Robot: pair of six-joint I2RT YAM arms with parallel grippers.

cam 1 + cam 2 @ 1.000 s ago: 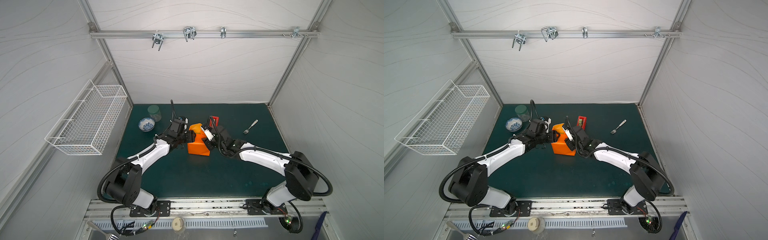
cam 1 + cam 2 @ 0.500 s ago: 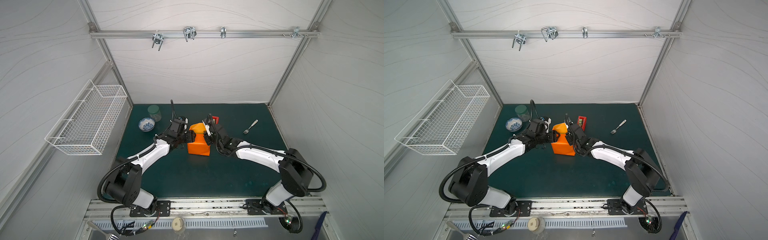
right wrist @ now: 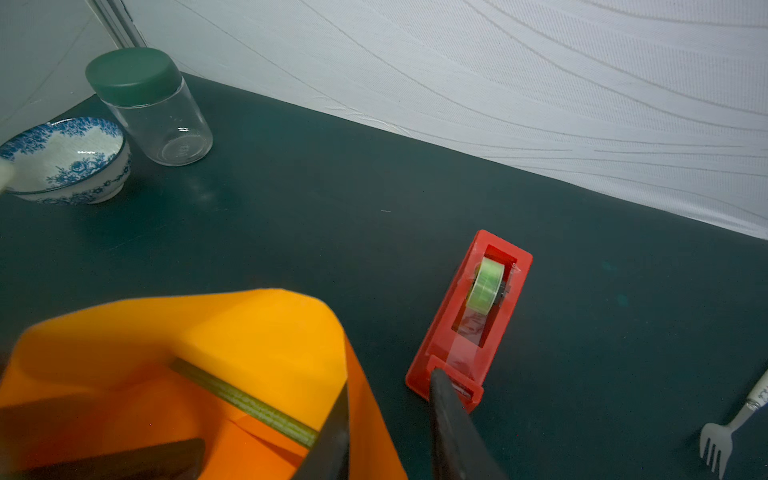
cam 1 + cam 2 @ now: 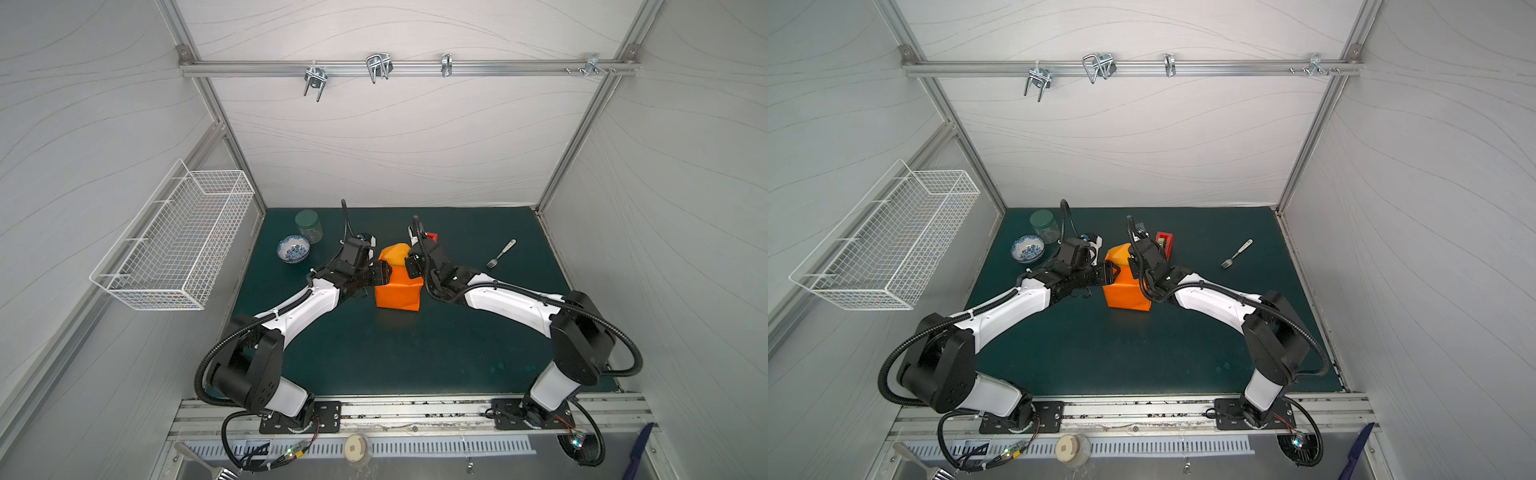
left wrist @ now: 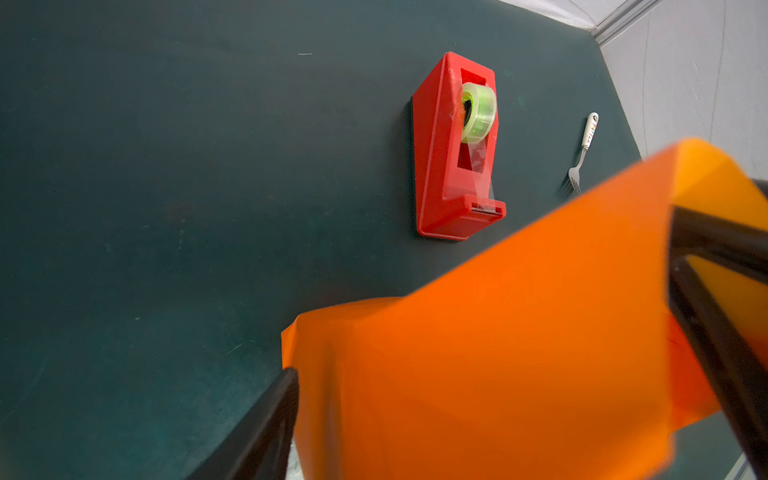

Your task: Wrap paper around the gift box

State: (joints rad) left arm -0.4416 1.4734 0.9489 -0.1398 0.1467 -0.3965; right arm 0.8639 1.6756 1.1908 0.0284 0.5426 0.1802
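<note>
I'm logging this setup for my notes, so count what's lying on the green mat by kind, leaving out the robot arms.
paper: 1
gift box: 1
tape dispenser: 1
fork: 1
jar: 1
bowl: 1
Total: 6

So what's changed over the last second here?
The right gripper swung farther back along the right side of the paper, and its jaws narrowed around the raised paper edge, a gap still showing. The left gripper kept its hold on the paper's left side; tape dispenser, fork, bowl and jar stayed put.
</note>
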